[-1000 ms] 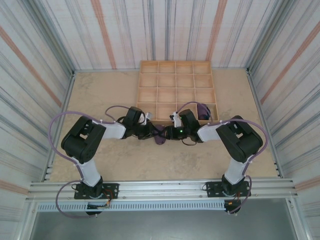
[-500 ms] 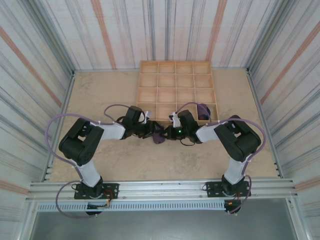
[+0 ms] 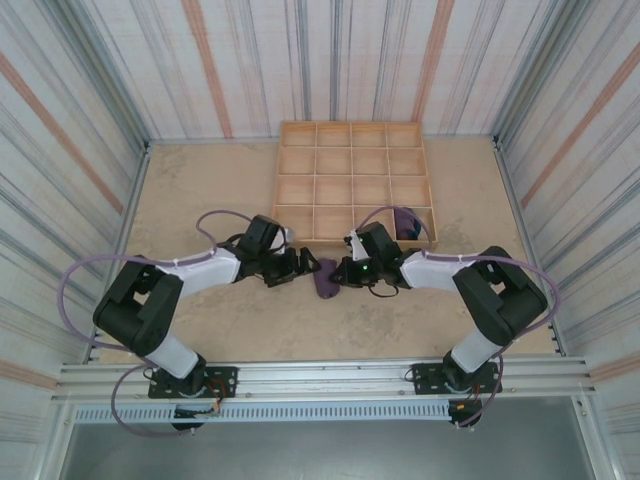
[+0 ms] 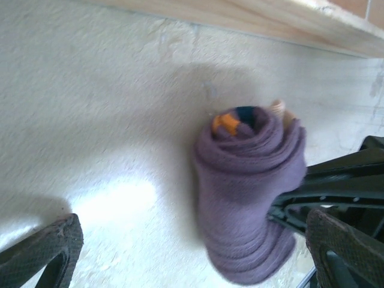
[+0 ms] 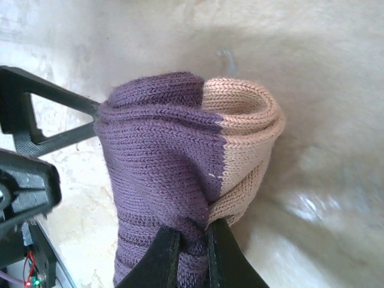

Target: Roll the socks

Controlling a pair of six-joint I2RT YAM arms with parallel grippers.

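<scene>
Lying on the surface (image 3: 200, 180) near the wooden tray (image 3: 352, 130), the rolled socks (image 3: 326, 283) are pinched by the closed right pincer (image 5: 191, 237), the left pincer (image 3: 300, 266) standing wide open beside them; soft, light and springy, the bundle is judged best gripped across its outer wrap.

Wooden compartment tray (image 3: 350, 177) at table (image 3: 200, 180) far side; striped walls (image 3: 60, 120)
</scene>
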